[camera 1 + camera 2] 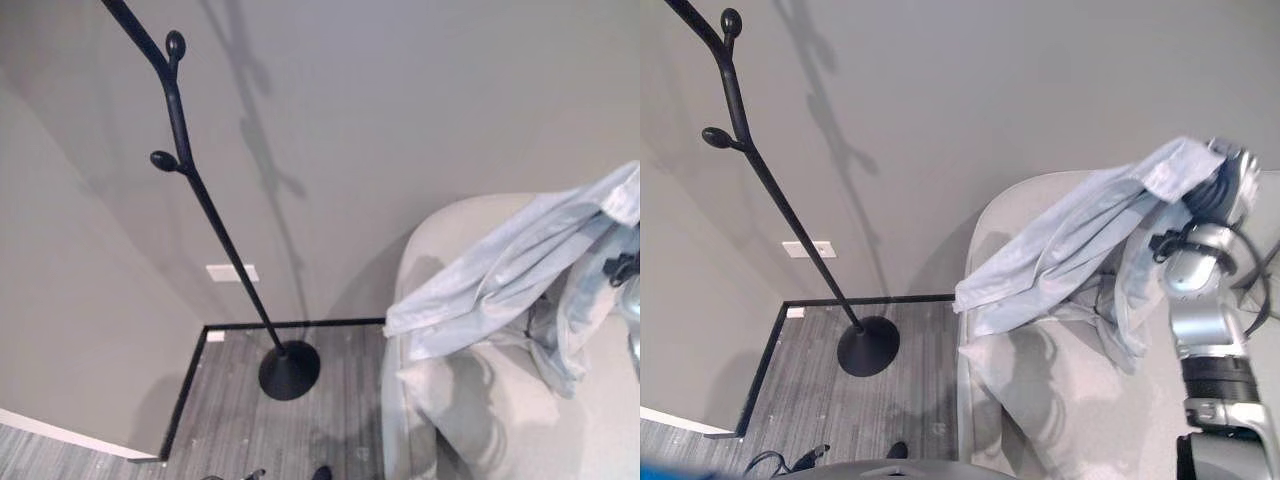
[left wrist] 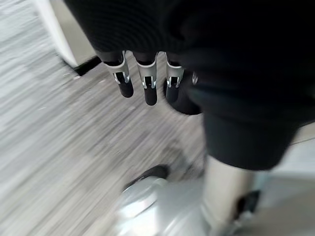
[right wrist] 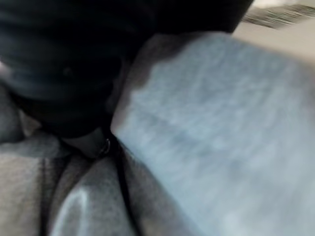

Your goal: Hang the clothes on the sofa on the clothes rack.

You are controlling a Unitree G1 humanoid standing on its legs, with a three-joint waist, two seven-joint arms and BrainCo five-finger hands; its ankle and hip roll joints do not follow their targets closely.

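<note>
Garment: a pale blue, soft fabric shirt (image 1: 1080, 240) is lifted above the light grey upholstered sofa (image 1: 1060, 400), on the right of the scene; its upper end is bunched at the right robot hand (image 1: 1225, 185) and the rest drapes down to the left, a loose edge hanging near the sofa's left side.
Right robot hand: raised over the sofa at the far right, with the shirt gathered at it; in its wrist view pale blue cloth lies right against the dark ribbed cover, but its fingers are hidden, so I cannot tell whether they close on the cloth.
Left robot hand (image 2: 145, 81): hangs over the grey striped wood floor (image 2: 59, 147), fingers straight and relaxed, holding nothing.
Rack: a black metal branch-shaped clothes rack (image 1: 190, 170) with rounded knobs stands on a round base on the floor, left of the sofa and well apart from the shirt, bare of clothes.
Wall: a plain grey wall (image 1: 400, 100) stands behind both.
</note>
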